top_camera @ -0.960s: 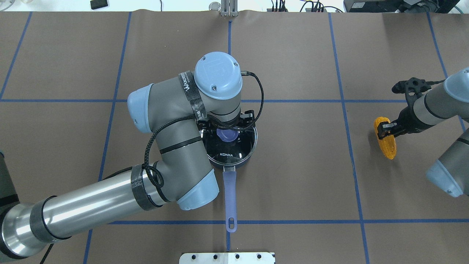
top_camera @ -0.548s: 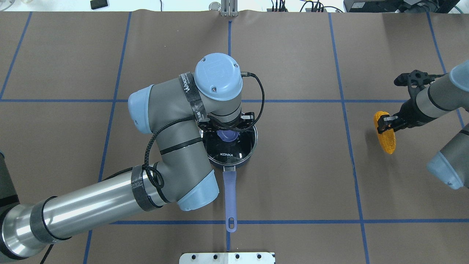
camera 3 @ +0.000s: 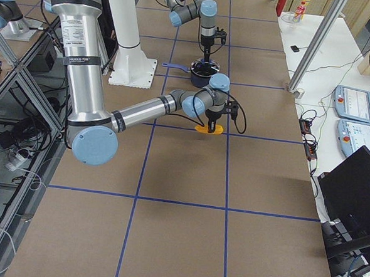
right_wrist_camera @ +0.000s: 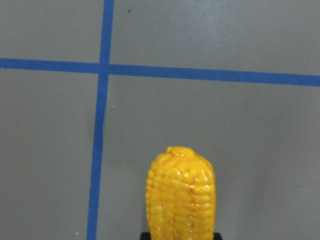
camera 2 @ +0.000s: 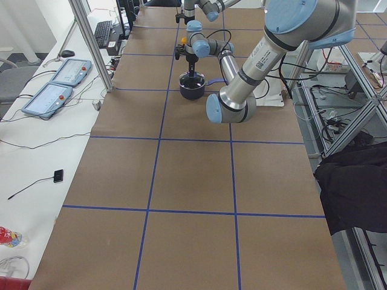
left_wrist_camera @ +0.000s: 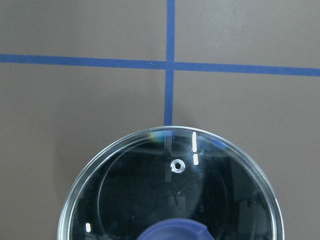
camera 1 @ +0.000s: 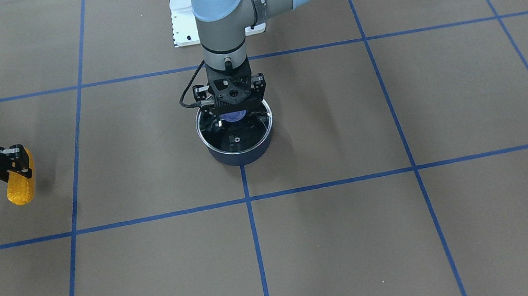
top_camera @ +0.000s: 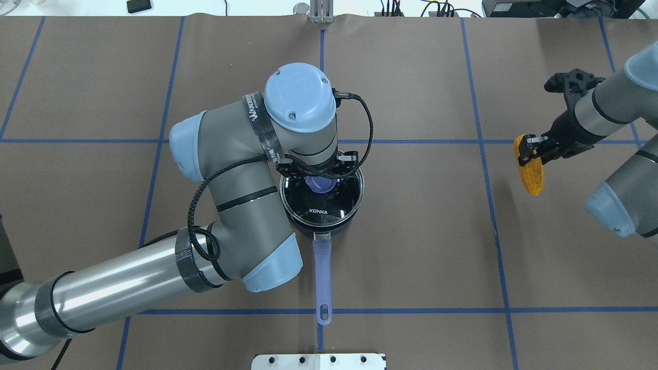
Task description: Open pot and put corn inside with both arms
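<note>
The dark navy pot [top_camera: 323,228] stands mid-table, its periwinkle handle [top_camera: 322,272] pointing at the robot's base. My left gripper [top_camera: 318,181] points straight down and is shut on the blue knob [camera 1: 236,117] of the glass lid [top_camera: 323,203], which sits a little above the pot's rim. The left wrist view shows the lid [left_wrist_camera: 170,185] and knob [left_wrist_camera: 172,231] from close up. My right gripper [top_camera: 529,149] is shut on the yellow-orange corn [top_camera: 529,172] and holds it above the table far to the right. The corn also shows in the right wrist view [right_wrist_camera: 181,195] and the front view [camera 1: 20,181].
Blue tape lines [top_camera: 480,154] divide the brown table cover into squares. The white base mount [top_camera: 318,361] lies at the near edge behind the pot handle. A side table [camera 2: 54,96] with control pendants and cables runs along the far side.
My left gripper has risen with the lid, which now looks larger and offset from the pot. My right gripper has carried the corn upward and towards the far side.
</note>
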### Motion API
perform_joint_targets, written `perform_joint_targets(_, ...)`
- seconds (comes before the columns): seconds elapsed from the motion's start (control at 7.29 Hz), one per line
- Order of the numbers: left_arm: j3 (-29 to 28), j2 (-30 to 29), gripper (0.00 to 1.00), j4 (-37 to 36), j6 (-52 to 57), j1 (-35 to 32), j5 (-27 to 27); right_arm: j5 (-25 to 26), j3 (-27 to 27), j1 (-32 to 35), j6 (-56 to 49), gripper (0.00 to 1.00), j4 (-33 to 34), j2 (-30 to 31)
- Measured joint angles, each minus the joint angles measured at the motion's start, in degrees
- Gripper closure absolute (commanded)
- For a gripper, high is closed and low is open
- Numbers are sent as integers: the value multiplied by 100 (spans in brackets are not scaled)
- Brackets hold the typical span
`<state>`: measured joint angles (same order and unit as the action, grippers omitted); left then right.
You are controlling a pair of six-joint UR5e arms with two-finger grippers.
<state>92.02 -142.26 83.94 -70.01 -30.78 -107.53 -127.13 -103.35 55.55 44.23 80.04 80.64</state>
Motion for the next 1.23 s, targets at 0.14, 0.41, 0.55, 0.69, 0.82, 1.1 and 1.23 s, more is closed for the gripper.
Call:
perform_joint_targets(0.14, 229, 167, 58, -23, 171, -167, -179, 8, -108, 9, 15, 63, 373, -225)
perform_joint_targets(0.41, 943, 902, 58, -59, 810, -544, -512, 39, -297, -24, 135, 62, 853, -527)
perform_joint_targets(0.55, 1300, 1327, 59, -67, 1205, -741, -630, 68, -398, -79, 292, 60, 1098, -702)
perform_joint_targets(0.69, 1608, 1770, 59, -53, 1601, -916, -742, 97, -494, -183, 565, 60, 1316, -915)
perform_joint_targets(0.82, 1848, 2206, 59, -12, 2002, -1085, -804, 142, -583, -366, 994, 61, 1435, -1130)
perform_joint_targets(1.1, 2002, 3033, 62, 486, 2607, -1428, -893, 488, -667, -933, 2005, 61, 1556, -1605)
perform_joint_targets(1.23, 1928, 3494, 62, 1037, 2863, -1647, -1074, 701, -685, -1197, 2402, 61, 1747, -1891)
